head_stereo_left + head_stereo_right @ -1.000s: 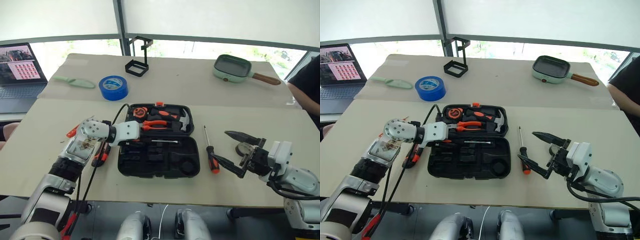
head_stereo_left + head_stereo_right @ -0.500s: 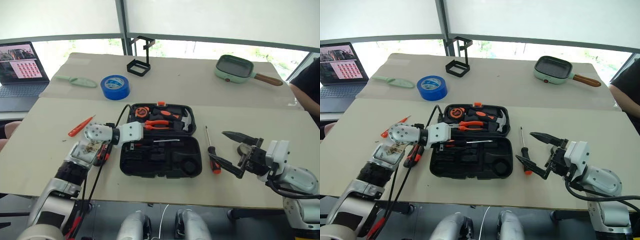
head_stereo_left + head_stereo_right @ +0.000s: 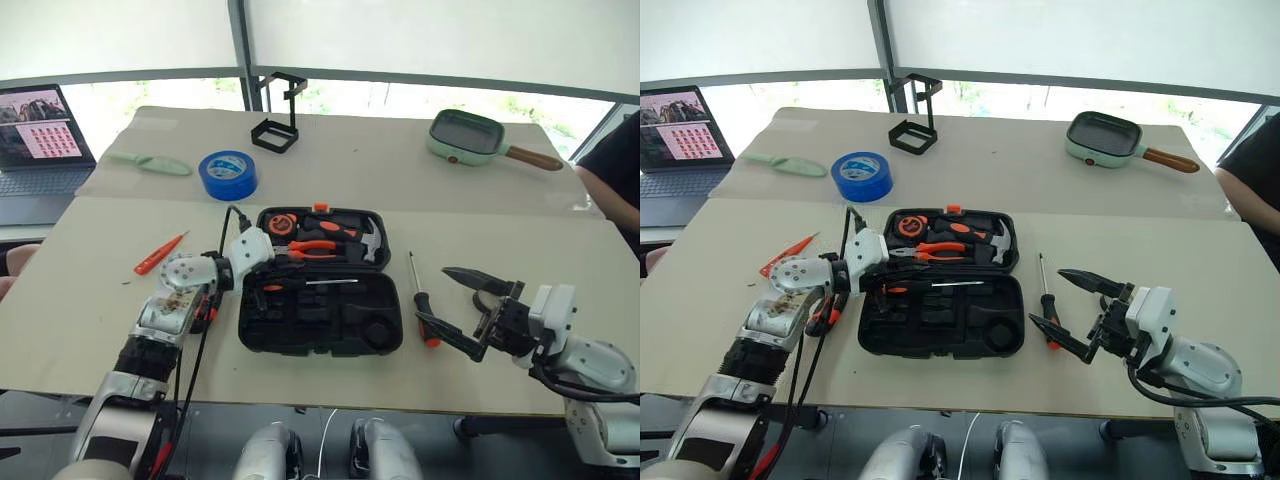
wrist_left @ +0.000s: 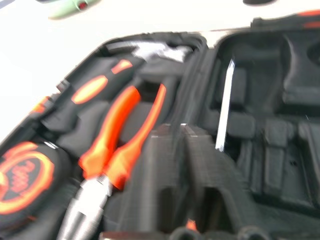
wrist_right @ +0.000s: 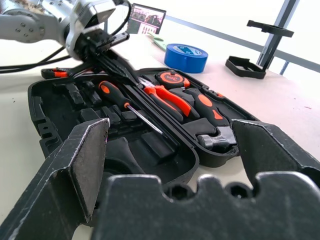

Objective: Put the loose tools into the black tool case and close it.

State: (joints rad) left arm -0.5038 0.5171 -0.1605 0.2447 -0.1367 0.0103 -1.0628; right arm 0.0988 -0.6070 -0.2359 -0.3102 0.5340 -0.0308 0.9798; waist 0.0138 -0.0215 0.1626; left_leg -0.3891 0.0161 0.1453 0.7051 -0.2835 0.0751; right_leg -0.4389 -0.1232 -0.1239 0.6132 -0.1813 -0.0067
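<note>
One black-and-orange-handled screwdriver (image 3: 300, 284) lies inside the open black plastic tool case (image 3: 320, 322). At its nine o'clock, the left gripper (image 3: 878, 272) has fingers pressed together; the right gripper (image 3: 462, 306) is spread wide

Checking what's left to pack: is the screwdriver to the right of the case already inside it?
No, the screwdriver lies on the table, right of the open black tool case.

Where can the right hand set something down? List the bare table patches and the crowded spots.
Free: the table strip between the tool case and the near table edge, and the stretch between the black metal stand and the pan. Crowded: left of the case, where the shut left gripper reaches in over a knife, and beside the screwdriver near the open right gripper.
</note>
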